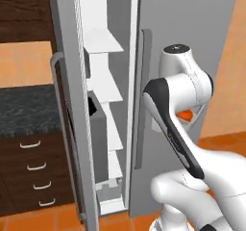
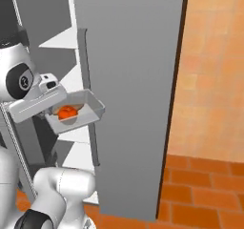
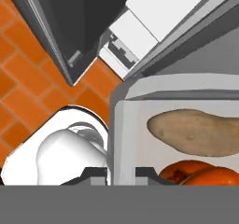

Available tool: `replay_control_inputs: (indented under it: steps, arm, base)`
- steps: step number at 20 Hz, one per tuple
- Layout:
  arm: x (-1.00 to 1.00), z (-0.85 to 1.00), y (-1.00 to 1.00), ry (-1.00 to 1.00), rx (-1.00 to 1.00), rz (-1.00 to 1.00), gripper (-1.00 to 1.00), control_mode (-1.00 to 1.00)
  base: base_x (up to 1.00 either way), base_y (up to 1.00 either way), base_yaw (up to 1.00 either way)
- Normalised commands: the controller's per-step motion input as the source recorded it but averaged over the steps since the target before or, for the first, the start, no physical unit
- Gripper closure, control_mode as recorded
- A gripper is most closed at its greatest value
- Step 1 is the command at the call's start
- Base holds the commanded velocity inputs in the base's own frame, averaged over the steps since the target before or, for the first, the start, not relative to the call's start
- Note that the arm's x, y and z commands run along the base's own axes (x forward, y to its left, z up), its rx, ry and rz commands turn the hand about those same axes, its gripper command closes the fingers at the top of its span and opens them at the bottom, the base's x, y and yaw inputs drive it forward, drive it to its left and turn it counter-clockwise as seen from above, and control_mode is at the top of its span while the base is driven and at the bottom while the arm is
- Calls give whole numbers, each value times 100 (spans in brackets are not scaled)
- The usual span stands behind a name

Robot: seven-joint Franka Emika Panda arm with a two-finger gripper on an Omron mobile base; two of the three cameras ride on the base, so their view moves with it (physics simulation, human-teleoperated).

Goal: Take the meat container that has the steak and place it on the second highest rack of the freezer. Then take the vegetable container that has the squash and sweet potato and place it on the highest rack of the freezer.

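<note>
Tool (image 3: 112, 174) pinches the rim of a pale, shallow rectangular container (image 2: 90, 109), held before the open freezer (image 1: 108, 105). Inside: smooth tan oblong sweet potato (image 3: 196, 132) beside glossy round orange squash (image 3: 200, 172).

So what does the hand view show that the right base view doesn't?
Hand view alone: the gripper shut on the container's wall.

Right base view alone: the freezer's tall grey side, its white shelves, and the arm holding the container off the floor.

Both: the grey container, the orange squash, the tan sweet potato and the orange tiled floor.
</note>
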Motion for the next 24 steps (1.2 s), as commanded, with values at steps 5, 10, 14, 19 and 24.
replay_control_inputs:
  steps: [5,10,14,19,24]
  arm:
    - [0,0,0,0,0,0,100,100]
    - [0,0,0,0,0,0,100,100]
    - [0,0,0,0,0,0,100,100]
    - [0,0,0,0,0,0,100,100]
    - [0,0,0,0,0,0,100,100]
  base:
    - [51,-1,43]
    - [27,0,36]
    - [62,-9,32]
    - [43,0,25]
    - [33,0,27]
